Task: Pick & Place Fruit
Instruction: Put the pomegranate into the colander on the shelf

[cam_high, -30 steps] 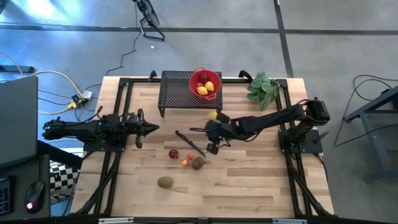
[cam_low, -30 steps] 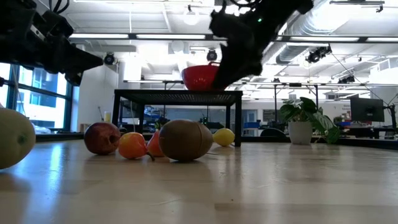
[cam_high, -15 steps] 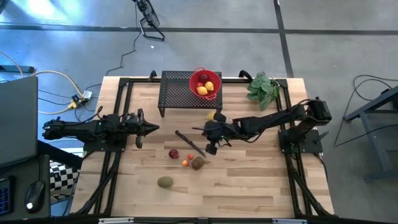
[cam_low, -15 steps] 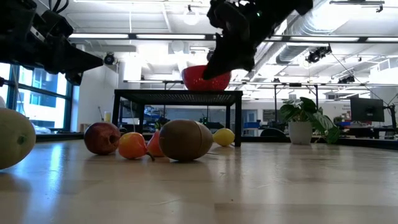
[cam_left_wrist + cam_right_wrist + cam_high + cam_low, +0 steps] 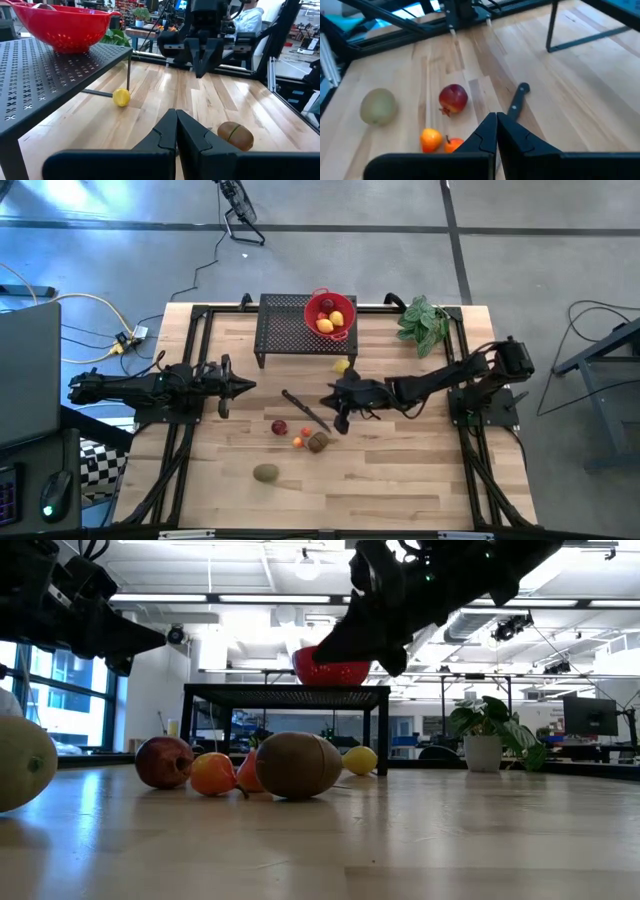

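Fingers closed, empty: right gripper (image 5: 342, 423) on the shelf side of kiwi (image 5: 319, 442); left gripper (image 5: 243, 386) closed, idle. Open wide, descend centred.

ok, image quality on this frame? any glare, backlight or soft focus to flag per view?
Low view: bright ceiling lights behind leave the right gripper a dark silhouette; the nearest pale green fruit at the frame edge is soft. Left wrist view: sheen on the wooden table, background room blurred. Right wrist view: red fruit reasonably sharp, own fingers sharp. High view: even light, small shadows.
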Robot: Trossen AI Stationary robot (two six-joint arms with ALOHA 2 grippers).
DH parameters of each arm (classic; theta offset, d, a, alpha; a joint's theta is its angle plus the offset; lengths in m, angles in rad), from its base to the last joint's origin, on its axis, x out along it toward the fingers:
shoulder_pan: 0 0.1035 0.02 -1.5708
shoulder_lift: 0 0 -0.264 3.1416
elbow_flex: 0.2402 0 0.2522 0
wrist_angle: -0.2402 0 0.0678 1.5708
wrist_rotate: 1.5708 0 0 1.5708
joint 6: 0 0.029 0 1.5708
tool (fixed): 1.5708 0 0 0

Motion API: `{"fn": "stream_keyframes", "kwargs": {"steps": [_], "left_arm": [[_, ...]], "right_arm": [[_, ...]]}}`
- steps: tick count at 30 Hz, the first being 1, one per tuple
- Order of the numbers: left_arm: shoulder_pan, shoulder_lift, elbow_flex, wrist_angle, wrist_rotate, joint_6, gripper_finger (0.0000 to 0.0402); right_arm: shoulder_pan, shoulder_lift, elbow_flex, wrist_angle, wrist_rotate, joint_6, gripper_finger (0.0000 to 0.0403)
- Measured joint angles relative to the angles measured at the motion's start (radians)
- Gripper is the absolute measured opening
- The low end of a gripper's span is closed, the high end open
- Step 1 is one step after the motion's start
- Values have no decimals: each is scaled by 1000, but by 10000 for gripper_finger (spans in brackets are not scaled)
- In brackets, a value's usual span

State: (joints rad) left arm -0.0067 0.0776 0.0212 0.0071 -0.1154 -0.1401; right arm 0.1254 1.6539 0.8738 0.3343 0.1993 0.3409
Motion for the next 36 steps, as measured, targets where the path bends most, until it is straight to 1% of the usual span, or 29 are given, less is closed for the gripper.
{"fn": "stream_keyframes", "kwargs": {"steps": [3,5,9,15,18,21,24,27,30,33,36], "left_arm": [[0,0,0,0,1,-22,0],[0,3,0,-2,22,-22,0],[0,35,0,-5,43,-40,0],[0,123,9,-9,79,-68,0],[0,187,42,-27,80,-71,0],[0,241,86,-9,76,-34,0],[0,285,112,-3,72,-10,0],[0,310,119,3,72,4,0],[0,314,122,19,72,4,0],[0,320,123,38,71,1,0],[0,323,123,67,68,1,0]], "right_arm": [[0,0,0,-4,0,-20,3],[-1,0,0,-10,4,-21,3],[-16,0,0,-3,-1,-24,3],[-17,0,0,-3,-19,-24,3],[-17,-18,0,-21,-20,-31,3],[-17,-47,-2,-43,-2,-33,3],[-17,-91,-42,-35,11,-45,3],[-16,-167,-119,-21,39,-33,3],[-16,-246,-204,42,64,-27,3],[-16,-316,-282,145,60,-36,3],[-16,-386,-345,191,61,-65,3]]}}
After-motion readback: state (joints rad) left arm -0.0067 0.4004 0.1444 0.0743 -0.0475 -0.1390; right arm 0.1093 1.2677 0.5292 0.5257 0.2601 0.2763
